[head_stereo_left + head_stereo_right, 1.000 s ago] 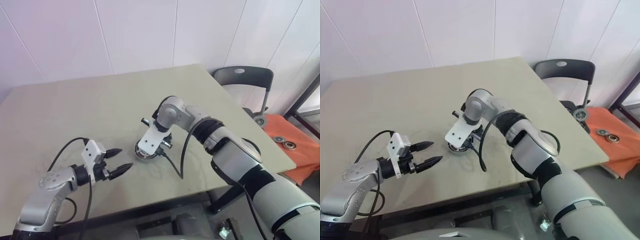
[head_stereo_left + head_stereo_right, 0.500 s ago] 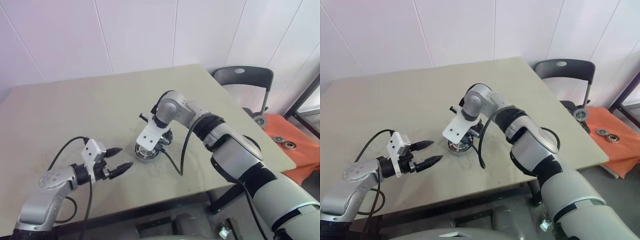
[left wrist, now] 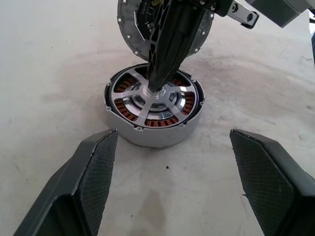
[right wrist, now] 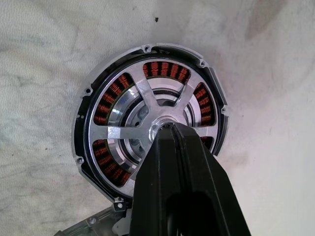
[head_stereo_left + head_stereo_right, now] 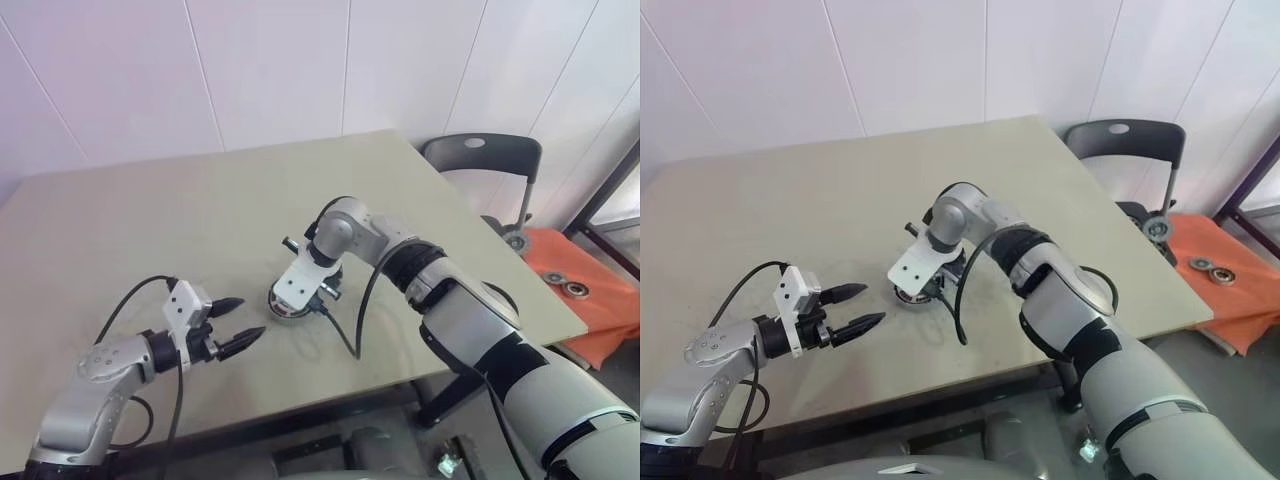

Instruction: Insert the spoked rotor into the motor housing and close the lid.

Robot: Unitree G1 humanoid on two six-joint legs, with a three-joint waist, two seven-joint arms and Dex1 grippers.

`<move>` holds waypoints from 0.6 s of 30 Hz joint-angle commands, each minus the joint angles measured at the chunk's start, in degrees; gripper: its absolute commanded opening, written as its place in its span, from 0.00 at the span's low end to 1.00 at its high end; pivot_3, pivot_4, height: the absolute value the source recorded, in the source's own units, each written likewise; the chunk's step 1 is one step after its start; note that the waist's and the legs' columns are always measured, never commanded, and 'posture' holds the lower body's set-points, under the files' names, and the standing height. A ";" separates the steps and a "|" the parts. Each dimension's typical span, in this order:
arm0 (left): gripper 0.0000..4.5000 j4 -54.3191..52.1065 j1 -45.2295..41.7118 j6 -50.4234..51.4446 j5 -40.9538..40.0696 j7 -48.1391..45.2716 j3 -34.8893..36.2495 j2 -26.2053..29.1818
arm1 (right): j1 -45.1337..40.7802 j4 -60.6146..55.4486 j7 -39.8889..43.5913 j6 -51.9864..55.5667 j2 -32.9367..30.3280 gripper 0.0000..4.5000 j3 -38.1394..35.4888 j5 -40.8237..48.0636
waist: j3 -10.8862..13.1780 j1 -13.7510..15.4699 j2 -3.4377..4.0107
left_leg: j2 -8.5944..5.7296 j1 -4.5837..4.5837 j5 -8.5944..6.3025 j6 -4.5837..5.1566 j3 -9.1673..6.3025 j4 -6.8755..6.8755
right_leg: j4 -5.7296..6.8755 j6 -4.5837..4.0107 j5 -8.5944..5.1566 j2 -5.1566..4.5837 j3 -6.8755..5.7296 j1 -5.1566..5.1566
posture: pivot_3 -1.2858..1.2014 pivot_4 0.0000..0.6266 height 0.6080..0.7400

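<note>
The motor housing [image 3: 147, 135] sits on the beige table [image 5: 150, 220], its copper windings showing. The silvery spoked rotor [image 4: 142, 93] lies inside it. My right gripper [image 4: 170, 129] points steeply down, shut, with its tips resting on the rotor's central hub and nothing between them. The grey lid [image 3: 133, 27] stands tilted up on edge just behind the housing, partly hidden by the right gripper's fingers [image 3: 170, 44]. My left gripper [image 5: 250, 316] hovers open a short way to the left of the housing and faces it, holding nothing.
A black cable [image 5: 345, 335] from the right arm loops over the table to the right of the housing. A dark chair [image 5: 485, 155] stands past the table's far right corner. An orange mat [image 5: 590, 300] with small metal rings lies lower on the right.
</note>
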 commanded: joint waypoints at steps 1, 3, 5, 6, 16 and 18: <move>0.86 -1.43 -1.25 -0.29 -0.70 -0.12 0.85 0.61 | -3.28 0.03 0.26 0.80 1.25 0.01 -2.59 2.39 | 0.02 0.00 0.02 | 0.00 -0.01 0.00 0.00 0.00 -0.01 | 0.00 0.00 0.00 0.00 0.00 -0.02 | 0.52 0.00 1.00; 0.86 -1.35 -1.35 -0.34 -0.65 -0.20 0.81 0.60 | -4.75 0.04 0.47 1.14 1.31 0.01 -3.72 3.48 | 0.04 0.03 0.05 | 0.00 -0.12 0.00 0.00 0.00 -0.03 | 0.00 0.00 0.01 0.00 0.00 -0.12 | 0.52 0.00 1.00; 0.86 -1.23 -1.44 -0.39 -0.65 -0.33 0.78 0.59 | -5.81 -0.21 1.22 1.09 1.05 0.01 -4.66 4.55 | 0.04 0.15 0.05 | 0.00 -0.16 0.00 0.00 0.00 -0.09 | -0.01 0.02 0.04 -0.01 0.00 -0.18 | 0.52 0.00 1.00; 0.86 -1.14 -1.49 -0.41 -0.60 -0.36 0.75 0.59 | -6.15 -0.17 1.39 0.85 0.86 0.01 -4.89 4.72 | 0.04 0.21 0.05 | 0.00 -0.20 0.00 0.00 0.00 -0.10 | -0.02 -0.04 0.09 -0.01 0.00 -0.21 | 0.52 0.00 1.00; 0.86 -1.40 -1.23 -0.48 -0.52 -0.22 0.74 0.38 | -4.23 -1.23 2.84 -1.22 -0.53 0.01 -3.02 3.34 | 0.06 0.23 0.03 | 0.00 -0.31 -0.01 0.00 0.00 -0.11 | -0.11 -0.14 0.11 -0.03 -0.02 -0.25 | 0.52 0.00 1.00; 0.86 -1.52 -1.15 -0.44 -0.57 -0.12 0.75 0.31 | -2.39 -2.02 3.39 -1.72 -0.82 0.01 -1.91 2.62 | 0.05 0.23 0.03 | 0.00 -0.32 -0.01 0.00 0.00 -0.10 | -0.11 -0.13 0.11 -0.03 -0.02 -0.25 | 0.52 0.00 1.00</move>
